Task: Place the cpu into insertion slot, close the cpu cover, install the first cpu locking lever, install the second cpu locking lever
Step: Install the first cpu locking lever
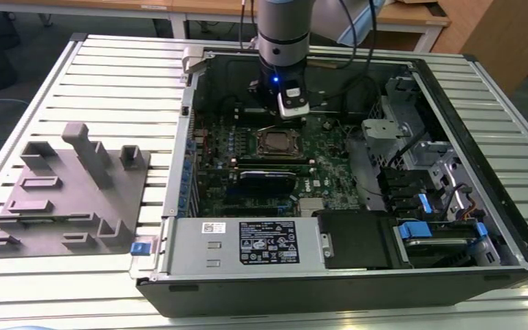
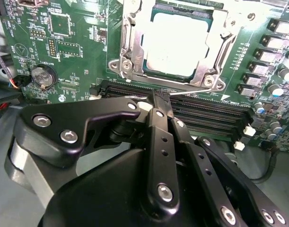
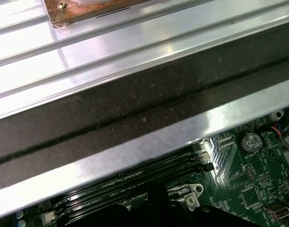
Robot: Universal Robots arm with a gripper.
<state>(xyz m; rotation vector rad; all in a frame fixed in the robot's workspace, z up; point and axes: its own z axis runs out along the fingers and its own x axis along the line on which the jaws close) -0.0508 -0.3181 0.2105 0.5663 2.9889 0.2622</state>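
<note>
The cpu (image 2: 177, 45), a square chip with a silvery top, lies flat in the insertion slot, which is hidden beneath it. The cpu cover (image 2: 130, 52), a silver metal frame, is down around it. A thin wire locking lever (image 2: 194, 91) runs along the socket's edge beside the memory slots (image 2: 205, 111). My gripper (image 2: 158, 96) has its black fingers together, their tips at that lever's free end. In the exterior view the gripper (image 1: 289, 110) hangs inside the open case just behind the cpu (image 1: 274, 142).
Green motherboard (image 2: 68, 56) with a coin battery (image 2: 42, 75) surrounds the socket. A long black card (image 1: 266, 180), a power supply (image 1: 245, 244) and drive bays (image 1: 429, 199) fill the case. The case wall (image 3: 135, 109) stands close by. A grey fixture (image 1: 62, 192) sits at the exterior view's left.
</note>
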